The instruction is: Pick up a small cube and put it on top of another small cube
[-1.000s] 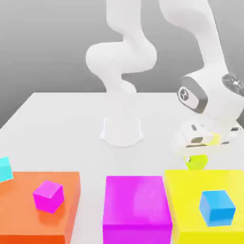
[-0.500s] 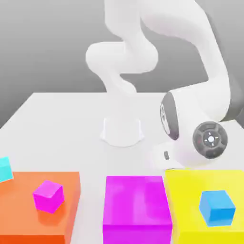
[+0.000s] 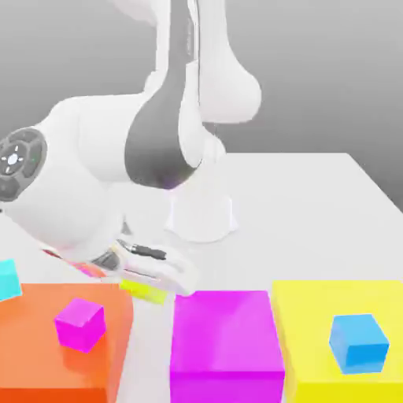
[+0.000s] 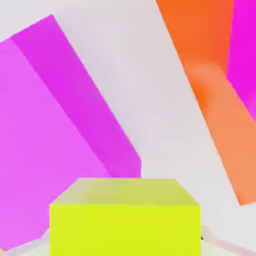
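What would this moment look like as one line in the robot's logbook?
phase: carrying | gripper: shut on lime cube | position: between orange block and magenta block | cyan cube: bare

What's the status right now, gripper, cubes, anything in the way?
Gripper shut on the lime cube, carried over the gap between orange block and magenta block. Cyan cube waits on the orange block. Small magenta cube sits near the path.

The arm [image 3: 118, 181] swung leftward in the exterior view, apparently carrying the lime cube [image 3: 143, 290].
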Robot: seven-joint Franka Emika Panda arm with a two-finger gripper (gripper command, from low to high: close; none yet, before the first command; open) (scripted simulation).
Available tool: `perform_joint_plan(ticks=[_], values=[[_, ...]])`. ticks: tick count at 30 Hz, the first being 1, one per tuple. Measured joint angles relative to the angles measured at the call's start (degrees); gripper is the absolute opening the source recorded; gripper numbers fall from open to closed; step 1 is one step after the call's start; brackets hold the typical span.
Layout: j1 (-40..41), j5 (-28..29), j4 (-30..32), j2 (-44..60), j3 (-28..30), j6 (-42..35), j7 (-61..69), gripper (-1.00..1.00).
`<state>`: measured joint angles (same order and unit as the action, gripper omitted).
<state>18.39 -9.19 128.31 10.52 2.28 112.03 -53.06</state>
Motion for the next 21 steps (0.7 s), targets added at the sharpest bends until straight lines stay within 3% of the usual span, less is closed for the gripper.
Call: perform_joint_plan(ticks=[11,17,20,21], values=[[9.69,4.96,1.09,-5.95,10.18,16.48,-14.43,-1.00],[13.22,9.11,10.56,-12.19,11.64,24.77,-24.39,-1.00],[13.91,7.87,12.82,-8.01,11.00,31.53,-24.22,-1.00],[13.70,7.28,13.28,-6.43,10.74,33.56,-23.85,1.00]])
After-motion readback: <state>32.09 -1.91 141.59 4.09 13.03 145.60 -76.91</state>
